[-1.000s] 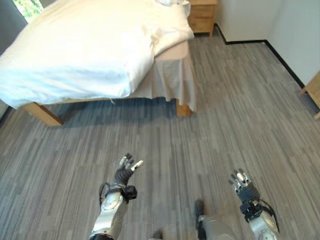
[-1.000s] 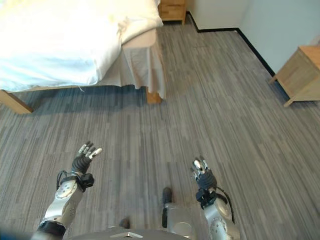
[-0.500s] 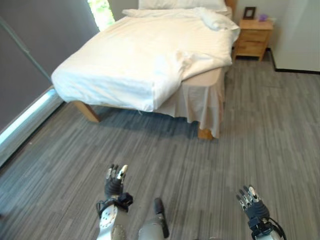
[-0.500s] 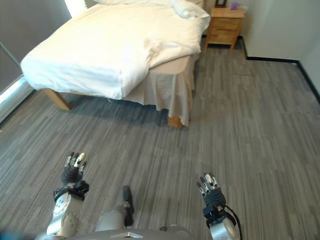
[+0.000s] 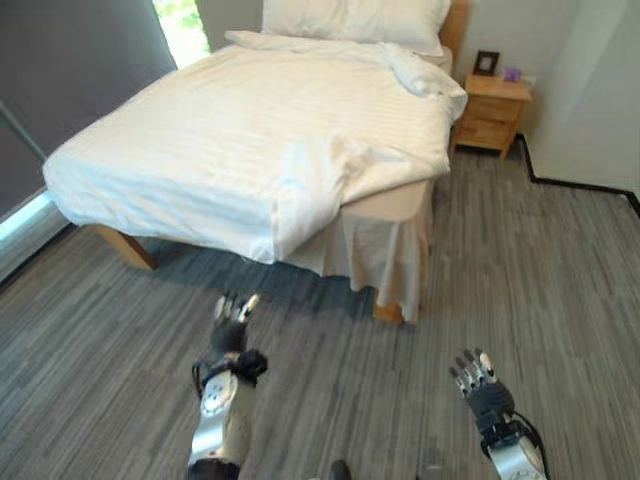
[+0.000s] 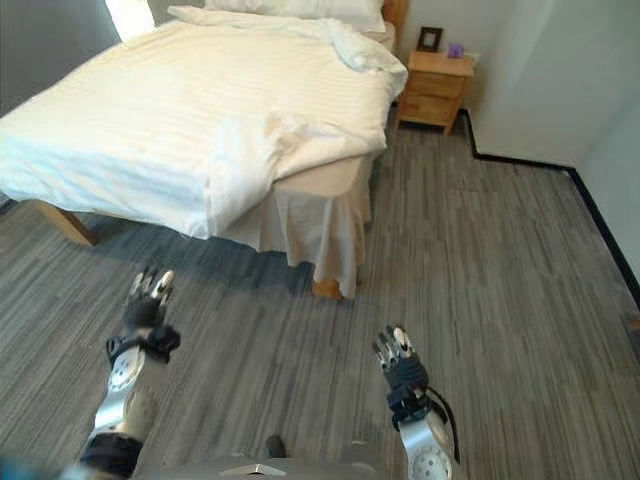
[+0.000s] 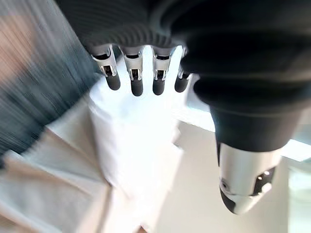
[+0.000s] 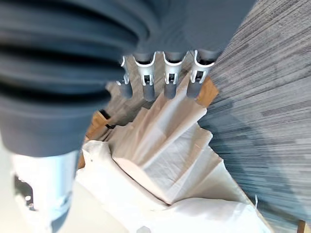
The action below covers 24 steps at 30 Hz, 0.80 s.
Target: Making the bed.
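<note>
Left eye view: rumpled duvet, bed.

Quick count: one bed, one white duvet on it, rumpled at near corner. Pillows at headboard, looked like two, hard to tell. One wooden nightstand, one small frame plus one purple thing on top.

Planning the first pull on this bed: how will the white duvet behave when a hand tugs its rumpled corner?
The white duvet is probably floppy: its corner lies bunched in folds and one edge droops past the mattress. It looks puffy, so likely light for its bulk. A one-corner tug would probably stretch folds before shifting the whole; both hands are open and well short of it.
</note>
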Tool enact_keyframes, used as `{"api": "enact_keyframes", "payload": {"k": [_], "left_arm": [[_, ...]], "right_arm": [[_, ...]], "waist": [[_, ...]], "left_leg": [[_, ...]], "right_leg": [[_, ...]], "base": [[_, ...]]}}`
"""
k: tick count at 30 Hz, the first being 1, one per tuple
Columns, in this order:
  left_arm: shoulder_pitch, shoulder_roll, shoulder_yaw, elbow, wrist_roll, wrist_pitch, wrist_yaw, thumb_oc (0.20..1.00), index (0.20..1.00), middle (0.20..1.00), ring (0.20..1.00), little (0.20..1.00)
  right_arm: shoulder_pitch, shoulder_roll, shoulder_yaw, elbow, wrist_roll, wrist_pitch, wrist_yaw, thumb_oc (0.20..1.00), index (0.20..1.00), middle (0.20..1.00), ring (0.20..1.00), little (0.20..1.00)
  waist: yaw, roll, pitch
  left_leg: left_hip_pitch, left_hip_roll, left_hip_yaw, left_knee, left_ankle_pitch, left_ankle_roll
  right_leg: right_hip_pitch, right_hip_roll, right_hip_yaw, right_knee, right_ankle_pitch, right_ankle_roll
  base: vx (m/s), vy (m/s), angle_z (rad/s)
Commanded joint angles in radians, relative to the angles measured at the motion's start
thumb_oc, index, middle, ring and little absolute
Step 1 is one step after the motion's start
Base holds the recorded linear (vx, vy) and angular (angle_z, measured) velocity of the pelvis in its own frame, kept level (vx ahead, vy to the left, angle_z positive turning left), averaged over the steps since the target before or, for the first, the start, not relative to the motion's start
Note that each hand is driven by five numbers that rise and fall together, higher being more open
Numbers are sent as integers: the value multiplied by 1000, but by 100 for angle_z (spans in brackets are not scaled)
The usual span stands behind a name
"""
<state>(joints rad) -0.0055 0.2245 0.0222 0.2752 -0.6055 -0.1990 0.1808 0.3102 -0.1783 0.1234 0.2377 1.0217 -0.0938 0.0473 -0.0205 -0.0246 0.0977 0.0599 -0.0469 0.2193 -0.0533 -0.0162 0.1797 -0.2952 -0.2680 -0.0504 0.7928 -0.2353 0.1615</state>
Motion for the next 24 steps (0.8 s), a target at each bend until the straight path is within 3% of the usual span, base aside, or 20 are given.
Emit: {"api": "enact_keyframes", "payload": {"k": [1, 3, 4, 5, 6, 8, 12, 16, 24], "left_arm": [[6, 98, 41, -79, 54, -50, -46, 1000, 1000, 1000, 1000, 1000], [-2, 110, 33, -71, 65, -54, -55, 1000, 1000, 1000, 1000, 1000], [-2, 110, 33, -70, 65, -54, -55, 1000, 1000, 1000, 1000, 1000], [0, 109, 35, -77, 75, -60, -47, 1000, 1000, 1000, 1000, 1000], [-5, 111, 39, -83, 86, -68, -29, 1000, 1000, 1000, 1000, 1000], [1, 103, 44, -85, 84, -77, -34, 1000, 1000, 1000, 1000, 1000], [65, 44, 75, -55, 1, -70, -27, 1000, 1000, 1000, 1000, 1000], [114, 52, 74, -41, 36, -47, -46, 1000, 1000, 1000, 1000, 1000], [142, 43, 67, -32, 23, -40, -63, 1000, 1000, 1000, 1000, 1000]], "right_arm": [[-12, -4, -71, -92, -18, -37, 29, 1000, 1000, 1000, 1000, 1000], [-12, -13, -102, -91, -38, -50, 22, 1000, 1000, 1000, 1000, 1000], [-12, -12, -103, -91, -38, -50, 22, 1000, 1000, 1000, 1000, 1000], [-29, -8, -123, -98, -45, -74, 12, 1000, 1000, 1000, 1000, 1000], [-58, -17, -125, -119, -72, -96, 5, 1000, 1000, 1000, 1000, 1000], [-83, -17, -117, -137, -98, -113, 7, 1000, 1000, 1000, 1000, 1000], [-122, -38, -115, -154, -143, -111, -7, 1000, 1000, 1000, 1000, 1000], [-116, -48, -130, -155, -136, -110, 4, 1000, 1000, 1000, 1000, 1000], [-104, -64, -142, -126, -155, -98, 2, 1000, 1000, 1000, 1000, 1000]], "waist": [[-37, -3, 63], [-60, -18, 56], [-63, -16, 60], [-66, -31, 57], [-65, -36, 61], [-50, -46, 59], [-11, -41, 31], [-1, -38, 16], [17, -32, 6]], "left_leg": [[53, 35, -34, -34, 37, -151], [61, 27, -60, -34, 22, -165], [67, 29, -63, -34, 19, -165], [78, 24, -73, -34, 6, -170], [83, 27, -84, -34, 4, -171], [96, 28, -84, -34, 5, -170], [106, 42, -108, -34, 8, -182], [77, 63, -141, -34, 20, -199], [64, 65, -186, -34, 34, -212]], "right_leg": [[146, 49, -5, -352, 427, 0], [141, 87, 53, -513, 405, 5], [151, 88, 49, -518, 404, 6], [171, 96, 56, -646, 392, 15], [189, 109, 65, -682, 380, 18], [205, 110, 60, -669, 368, 18], [309, 134, 19, -798, 346, -1], [349, 161, -16, -850, 326, -26], [378, 174, -48, -871, 317, -44]], "base": [[240, -87, 70], [208, -86, 69], [209, -102, 56], [161, -102, 77], [174, -103, 63], [79, -66, 37], [116, -125, 1], [48, -111, 40], [20, -51, 16]]}}
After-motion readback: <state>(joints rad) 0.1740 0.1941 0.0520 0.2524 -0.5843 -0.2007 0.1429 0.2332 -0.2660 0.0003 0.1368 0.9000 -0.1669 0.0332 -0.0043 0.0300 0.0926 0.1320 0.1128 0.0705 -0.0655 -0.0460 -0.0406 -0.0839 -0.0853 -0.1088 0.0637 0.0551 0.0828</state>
